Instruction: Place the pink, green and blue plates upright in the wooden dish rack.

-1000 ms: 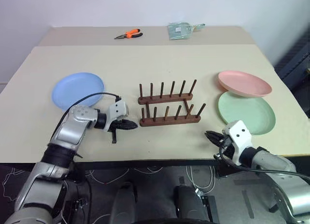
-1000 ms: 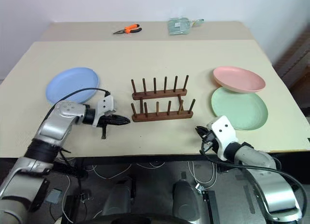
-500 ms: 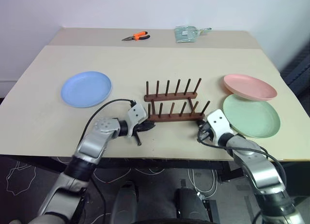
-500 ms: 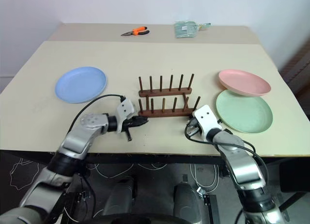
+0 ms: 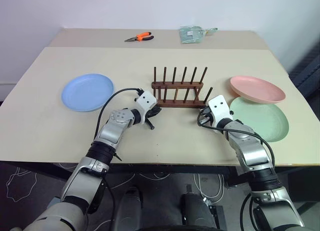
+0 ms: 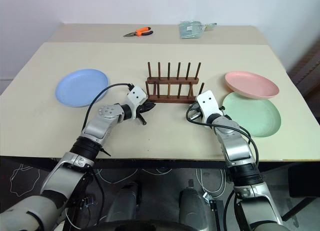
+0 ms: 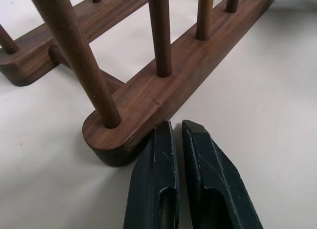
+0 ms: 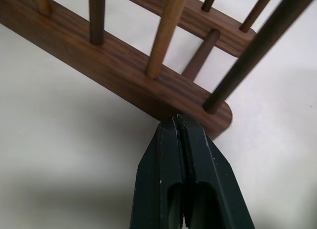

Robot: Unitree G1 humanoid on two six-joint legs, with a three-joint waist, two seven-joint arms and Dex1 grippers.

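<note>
Both grippers are pressing their closed fingers against the near rail of the wooden dish rack (image 5: pixel 178 93): the left gripper (image 7: pixel 178 132) at one end, the right gripper (image 8: pixel 179 124) at the other, probably to push it straight. The blue plate (image 5: pixel 87 92), pink plate (image 5: pixel 257 89) and green plate (image 5: pixel 260 118) are lying flat on the table (image 5: pixel 50 136).

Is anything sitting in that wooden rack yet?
No. The wooden dish rack holds only bare pegs. The blue plate, green plate and pink plate lie on the table.
</note>
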